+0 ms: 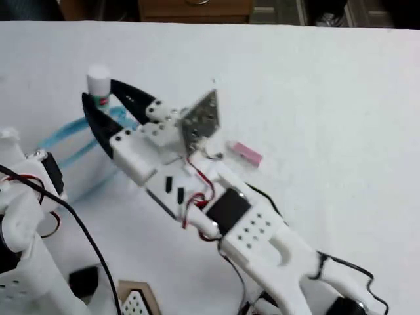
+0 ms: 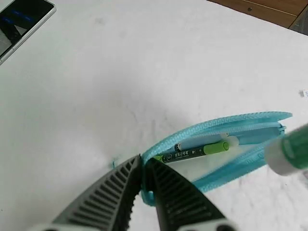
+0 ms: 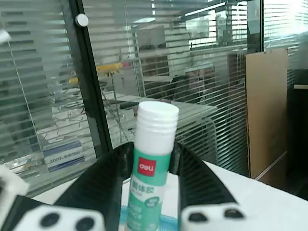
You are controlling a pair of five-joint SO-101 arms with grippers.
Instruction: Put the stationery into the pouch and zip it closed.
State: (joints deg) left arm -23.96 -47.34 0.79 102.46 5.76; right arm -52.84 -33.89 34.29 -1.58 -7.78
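Note:
The turquoise pouch [image 2: 226,127] lies open on the white table, with a green marker pen [image 2: 197,151] inside it. My left gripper [image 2: 143,161] is shut on the pouch's edge at the end of the zipper opening. My right gripper [image 1: 98,90] is shut on an upright glue stick [image 1: 98,81] with a white cap and green label. It holds the stick just above the pouch [image 1: 69,131]. The right wrist view has the glue stick [image 3: 155,120] between the black fingers [image 3: 115,168]. The same stick [image 2: 288,153] hangs beside the pouch's far end. A pink eraser [image 1: 246,153] lies on the table by the right arm.
The left arm's white body [image 1: 23,216] stands at the table's near left. A dark-screened device [image 2: 19,21] lies on the table away from the pouch. A small brown piece [image 1: 134,295] sits at the near edge. Wooden furniture [image 1: 197,8] stands beyond the far edge.

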